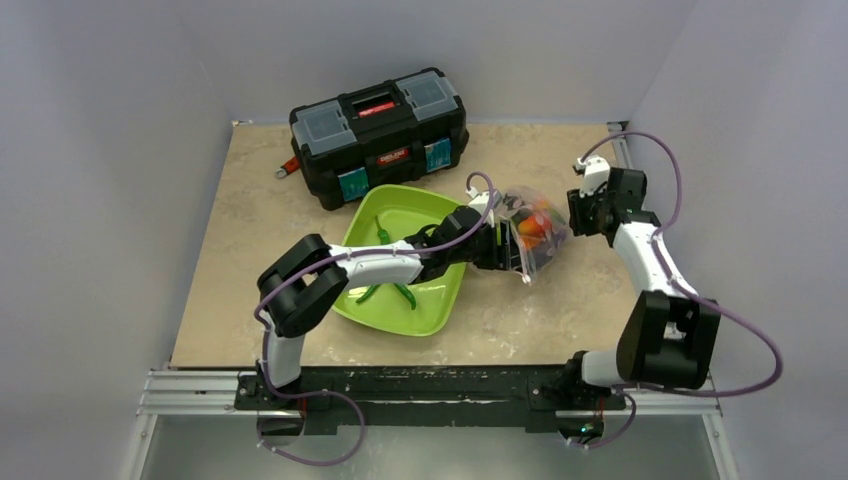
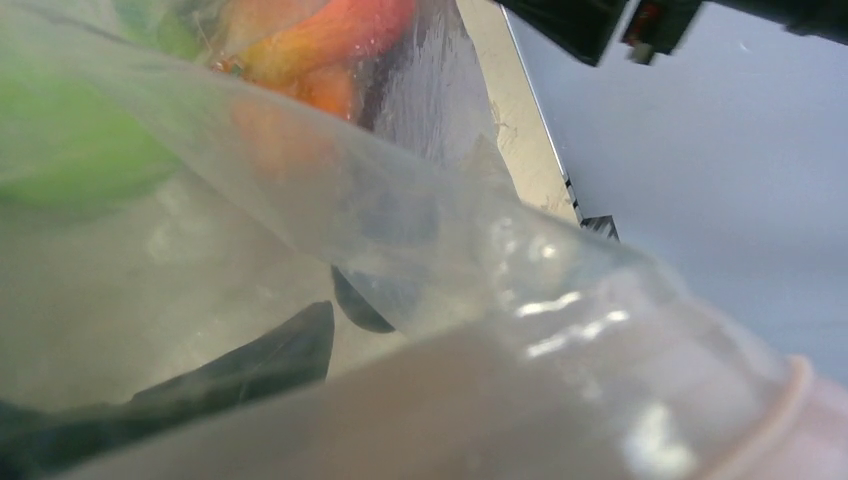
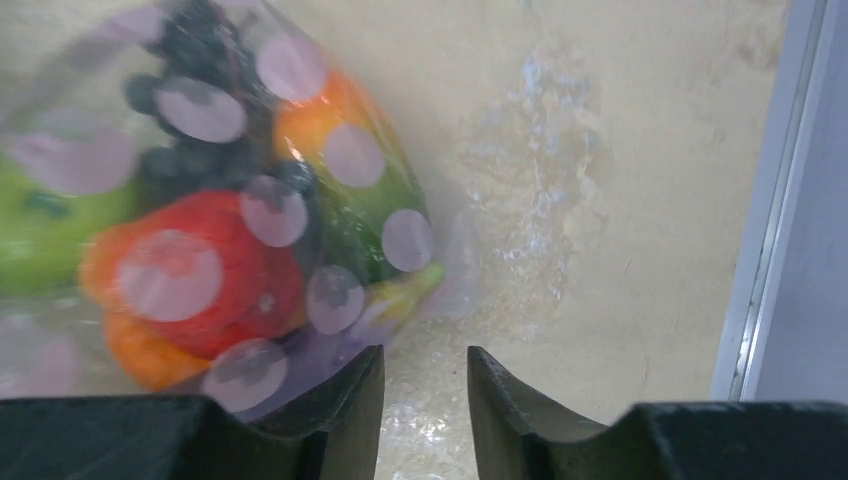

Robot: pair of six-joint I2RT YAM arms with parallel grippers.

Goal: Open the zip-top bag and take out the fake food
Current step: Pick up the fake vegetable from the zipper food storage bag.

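Note:
The clear zip-top bag (image 1: 535, 232) is just right of the tray, with fake food inside. My left gripper (image 1: 505, 250) reaches across the tray and is part open at the bag's left edge. In the left wrist view crinkly plastic (image 2: 420, 250) fills the frame, and the dark fingertips (image 2: 270, 350) show through it. An orange piece (image 2: 330, 35) and a green piece (image 2: 60, 150) lie beyond. My right gripper (image 1: 578, 212) sits just right of the bag. It (image 3: 425, 365) is open over bare table, with the bag (image 3: 330, 300) against its left finger. Strawberry (image 3: 215, 270) and dark berries (image 3: 190, 60) show inside.
A lime-green tray (image 1: 440, 300) lies under my left arm and holds green chili peppers (image 1: 385, 290). A black toolbox (image 1: 380, 135) stands behind it at the back. The table's right edge rail (image 3: 770, 230) runs close to my right gripper, with the wall beyond.

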